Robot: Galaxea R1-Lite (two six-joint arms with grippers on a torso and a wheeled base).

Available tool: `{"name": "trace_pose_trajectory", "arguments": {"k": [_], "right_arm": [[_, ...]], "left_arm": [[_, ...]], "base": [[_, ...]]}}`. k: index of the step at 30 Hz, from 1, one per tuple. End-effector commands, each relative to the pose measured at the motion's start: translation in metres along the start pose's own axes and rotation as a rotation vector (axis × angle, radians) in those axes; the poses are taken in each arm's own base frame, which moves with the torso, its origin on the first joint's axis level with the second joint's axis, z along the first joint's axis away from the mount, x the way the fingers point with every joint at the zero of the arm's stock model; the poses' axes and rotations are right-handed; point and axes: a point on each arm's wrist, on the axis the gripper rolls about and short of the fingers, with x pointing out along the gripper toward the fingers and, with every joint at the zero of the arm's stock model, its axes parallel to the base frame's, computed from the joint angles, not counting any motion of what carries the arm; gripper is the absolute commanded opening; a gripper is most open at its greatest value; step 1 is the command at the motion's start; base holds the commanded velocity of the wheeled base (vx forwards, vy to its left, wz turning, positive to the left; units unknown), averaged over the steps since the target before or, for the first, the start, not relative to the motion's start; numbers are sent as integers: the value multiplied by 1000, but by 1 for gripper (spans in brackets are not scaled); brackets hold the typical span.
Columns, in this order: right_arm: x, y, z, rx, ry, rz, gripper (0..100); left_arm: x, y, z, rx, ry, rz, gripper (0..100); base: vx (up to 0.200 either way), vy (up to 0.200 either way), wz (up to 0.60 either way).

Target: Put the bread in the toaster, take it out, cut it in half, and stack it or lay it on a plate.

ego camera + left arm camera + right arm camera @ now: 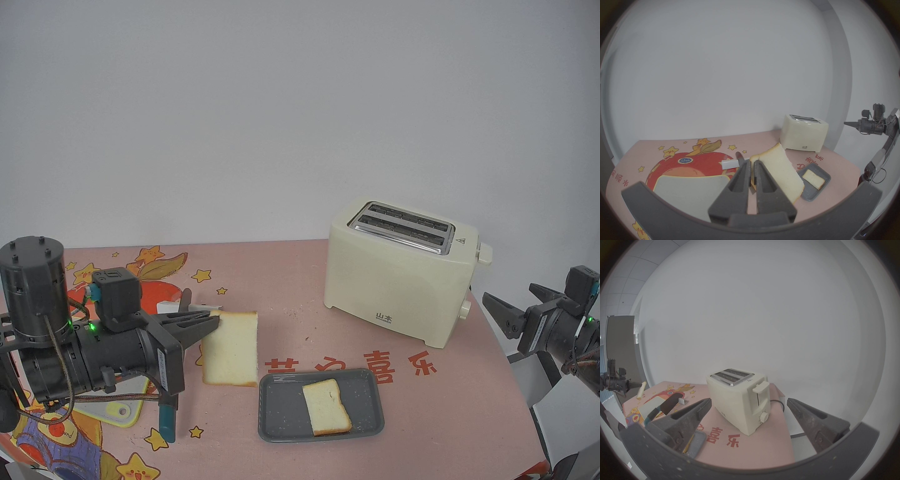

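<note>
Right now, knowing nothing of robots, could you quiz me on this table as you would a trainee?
1. True or false: the toaster has bread in its slots.
2. The left gripper is shut on: A a spoon, B a bread half, C a cup.
3. How many pieces of bread lie in the grey tray?

Key: 1 false, both slots are empty. 2 B. 3 one, a half slice.
</note>
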Motion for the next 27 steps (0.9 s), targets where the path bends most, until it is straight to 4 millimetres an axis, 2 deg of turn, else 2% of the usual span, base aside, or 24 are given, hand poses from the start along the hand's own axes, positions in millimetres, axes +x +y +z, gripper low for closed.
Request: {"name": "trace_pose_trajectory", "arguments": {"k": [1,6,12,18,21,27], "right_arm": [[0,-1,1,2,-5,-7,100],[-1,-2,1,4,-9,-6,100],[-4,-2,3,5,-19,-1,100],[-5,-3,5,8,-28,-2,100],[-4,-3,4,7,-25,-1,100],[-4,-3,4,7,-25,-1,100]], "left_arm": [[20,1,-3,-3,54,-1,0],[44,3,-19,-8,151,-5,0],[62,3,-32,-22,229,-28,0],[77,-11,-45,-32,294,-73,0],[84,-21,-46,-77,303,-94,0],[90,-23,-45,-113,309,-91,0]], "base": [[0,0,0],[0,0,0],[0,0,0],[0,0,0],[0,0,0],[0,0,0]]}}
